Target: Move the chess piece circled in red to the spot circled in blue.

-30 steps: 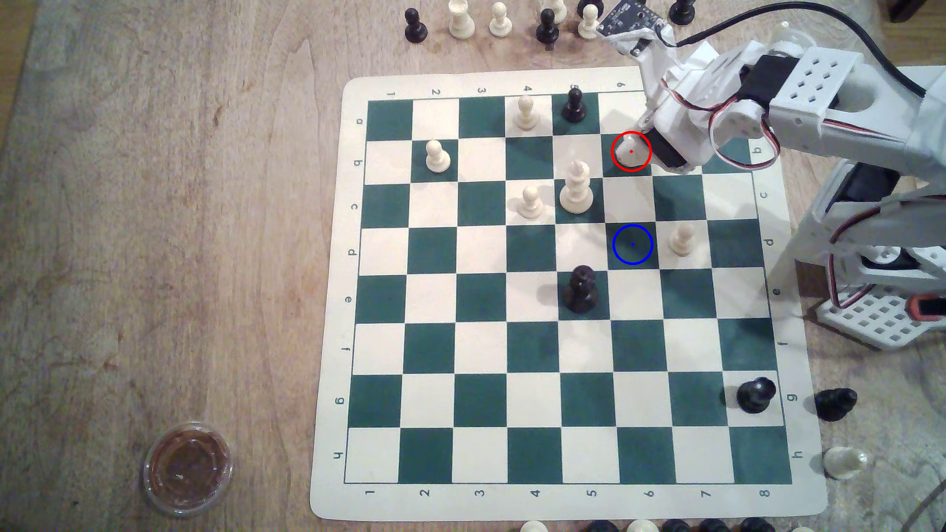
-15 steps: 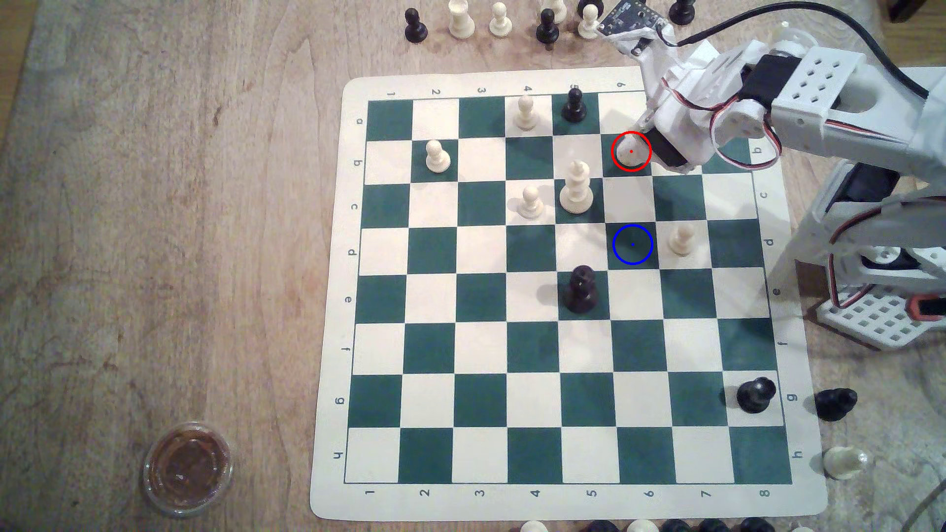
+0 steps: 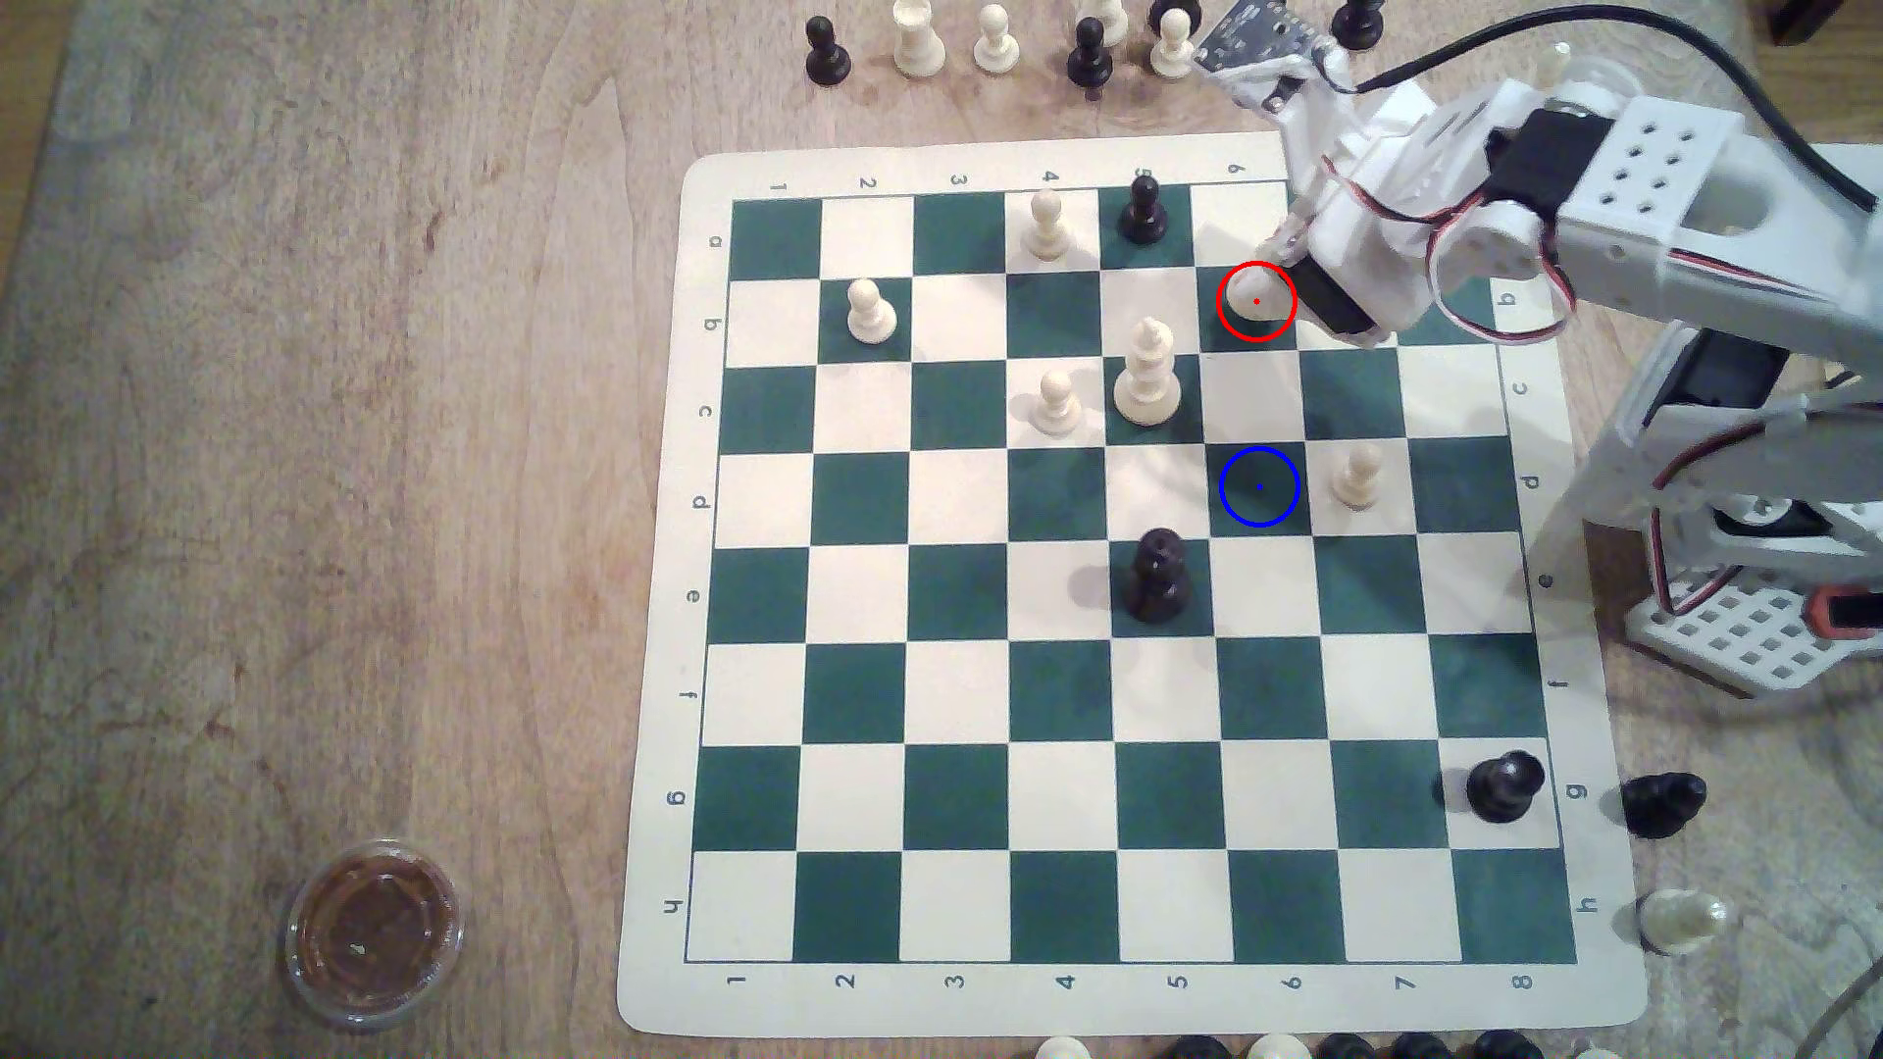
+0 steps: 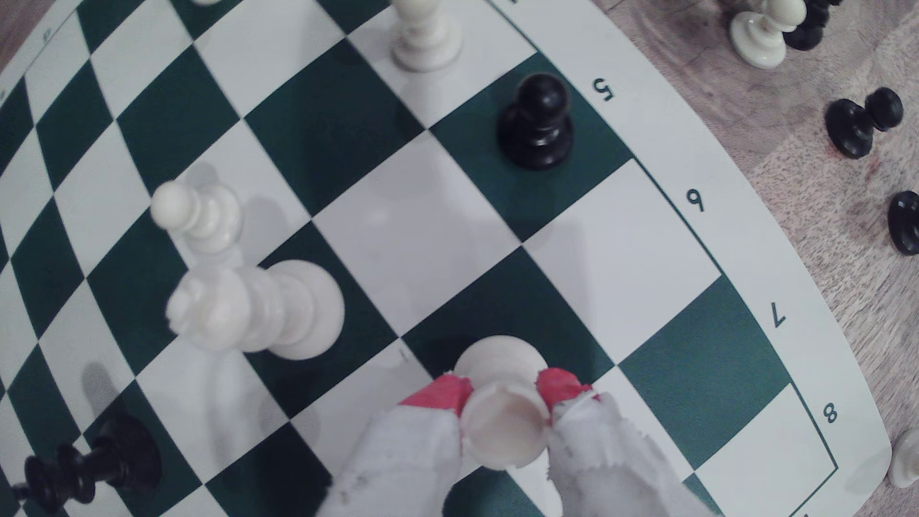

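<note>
Cream rook (image 4: 502, 392) upright on red-ringed sq, gripper (image 4: 505, 397) clamped on its head; blue-ringed sq (image 3: 1259, 487) bare, cream pawn (image 3: 1356, 477) adj.

A white robot arm (image 3: 1590, 193) reaches in from the exterior view's right over a green-and-cream chessboard (image 3: 1121, 580) on a wooden bench (image 3: 306, 458), its tool (image 3: 1286, 267) at the cream chess piece (image 3: 1249, 298) ringed in red on a dark square. The spot (image 3: 1259, 487), ringed in blue, lies two squares nearer, just left of a cream pawn (image 3: 1356, 477). A tall cream piece (image 3: 1148, 375) stands left of the pair. A round lidded container (image 3: 374, 932) sits at the bench's near left.
</note>
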